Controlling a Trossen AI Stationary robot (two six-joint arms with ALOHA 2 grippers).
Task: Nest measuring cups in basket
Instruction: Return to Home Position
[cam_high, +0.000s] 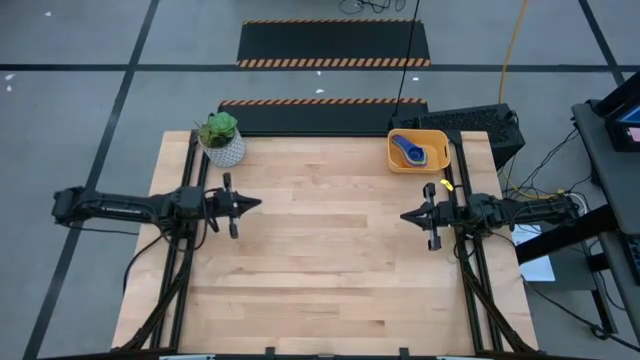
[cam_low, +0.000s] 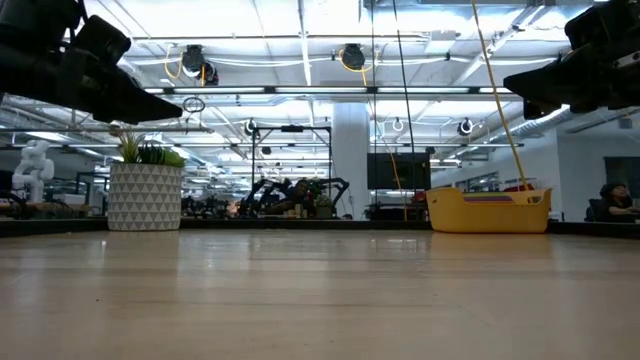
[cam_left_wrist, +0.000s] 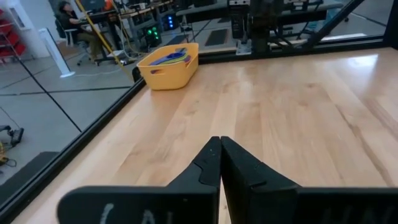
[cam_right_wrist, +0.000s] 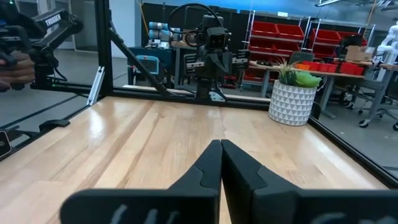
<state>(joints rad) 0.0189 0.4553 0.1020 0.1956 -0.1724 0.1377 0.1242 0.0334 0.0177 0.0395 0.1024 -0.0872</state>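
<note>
My left gripper (cam_high: 255, 203) and right gripper (cam_high: 404, 214) are closed, holding nothing (the measuring cups (cam_high: 408, 150) lie in the basket (cam_high: 440, 135)); I should settle level, slowly.

We are counting one basket (cam_high: 415, 169), one stack of measuring cups (cam_high: 408, 149), one potted plant (cam_high: 222, 140) and one table (cam_high: 320, 260).

The wooden table (cam_high: 320, 260) lies open across its middle and near half. At the far edge stand the white plant pot (cam_high: 223, 149) on the left and the basket (cam_high: 438, 141) on the right. The left gripper (cam_high: 256, 203) and right gripper (cam_high: 405, 215), fingers together, hang by the side edges, well apart.
</note>
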